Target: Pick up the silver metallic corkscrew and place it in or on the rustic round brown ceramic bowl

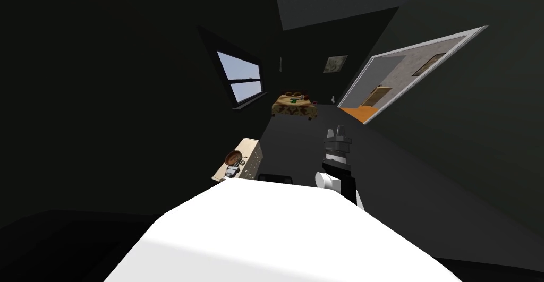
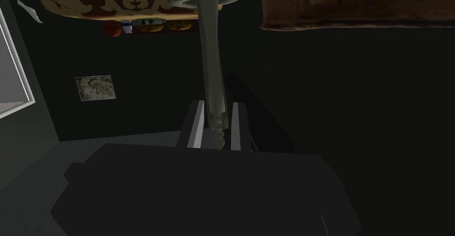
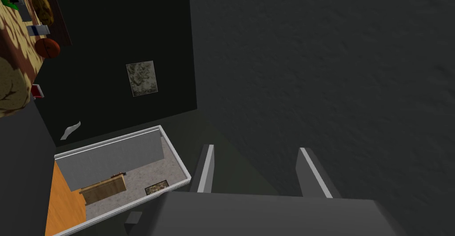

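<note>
The left gripper point(image 2: 217, 113) pinches narrowly on the slim, pale silver metallic corkscrew point(image 2: 212, 69), its smooth shaft reaching past the blades. Left of centre in the head view, a round brown bowl point(image 1: 234, 158) sits on a pale perforated cabinet point(image 1: 253, 154). The right gripper point(image 3: 255, 151) is spread wide.

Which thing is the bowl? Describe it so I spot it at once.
Along the window wall stands a pale cabinet. On its top sits the bowl, near my left gripper, which holds the corkscrew. It is the only round, brown thing there.
</note>
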You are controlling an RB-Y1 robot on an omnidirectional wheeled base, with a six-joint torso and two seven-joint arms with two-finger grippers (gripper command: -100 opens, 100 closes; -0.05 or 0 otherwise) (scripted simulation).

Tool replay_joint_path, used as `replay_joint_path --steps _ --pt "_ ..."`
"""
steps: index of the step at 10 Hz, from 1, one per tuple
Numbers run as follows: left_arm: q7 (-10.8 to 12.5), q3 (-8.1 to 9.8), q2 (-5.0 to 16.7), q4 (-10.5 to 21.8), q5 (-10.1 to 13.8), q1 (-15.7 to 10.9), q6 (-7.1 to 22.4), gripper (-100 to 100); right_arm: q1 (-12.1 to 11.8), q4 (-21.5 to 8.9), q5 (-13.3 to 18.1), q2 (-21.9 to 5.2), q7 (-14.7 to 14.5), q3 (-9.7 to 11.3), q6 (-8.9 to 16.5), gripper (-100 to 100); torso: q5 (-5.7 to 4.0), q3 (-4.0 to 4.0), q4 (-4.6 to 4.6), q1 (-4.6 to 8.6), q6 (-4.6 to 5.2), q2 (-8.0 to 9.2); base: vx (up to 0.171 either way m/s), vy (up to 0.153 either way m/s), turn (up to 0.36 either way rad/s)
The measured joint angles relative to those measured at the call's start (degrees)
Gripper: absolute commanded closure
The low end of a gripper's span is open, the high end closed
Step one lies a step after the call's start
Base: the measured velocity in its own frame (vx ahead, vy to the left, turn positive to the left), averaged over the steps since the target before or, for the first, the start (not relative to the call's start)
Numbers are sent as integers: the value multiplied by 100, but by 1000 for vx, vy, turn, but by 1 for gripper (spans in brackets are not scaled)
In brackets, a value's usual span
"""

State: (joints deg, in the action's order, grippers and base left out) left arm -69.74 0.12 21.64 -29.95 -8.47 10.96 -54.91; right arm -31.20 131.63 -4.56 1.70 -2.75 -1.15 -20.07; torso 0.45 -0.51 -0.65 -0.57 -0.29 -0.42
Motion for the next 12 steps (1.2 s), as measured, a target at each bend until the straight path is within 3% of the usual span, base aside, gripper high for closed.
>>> replay_joint_path --steps 3,6,7,9,12 --pt "168 261 323 116 -352 -38 58 100 1 0 0 0 0 1 0 0 -9 19 5 19 1 36 -101 -58 -125" --pt "358 488 661 -26 -673 -50 204 100 1 0 0 0 0 1 0 0 -14 15 6 25 9 26 -81 -56 -128" --pt "426 556 753 -293 -769 56 319 100 1 0 0 0 0 0 0 0 -16 14 4 27 6 26 -40 -28 -14" --pt "460 620 904 -7 -872 -117 194 100 0 0 0 0 0 0 0 0 -15 6 1 13 5 11 -49 -14 -53" --pt "646 657 1154 -29 -973 -258 237 100 0 0 0 0 0 0 0 0 -13 6 1 2 1 12 -50 3 6"
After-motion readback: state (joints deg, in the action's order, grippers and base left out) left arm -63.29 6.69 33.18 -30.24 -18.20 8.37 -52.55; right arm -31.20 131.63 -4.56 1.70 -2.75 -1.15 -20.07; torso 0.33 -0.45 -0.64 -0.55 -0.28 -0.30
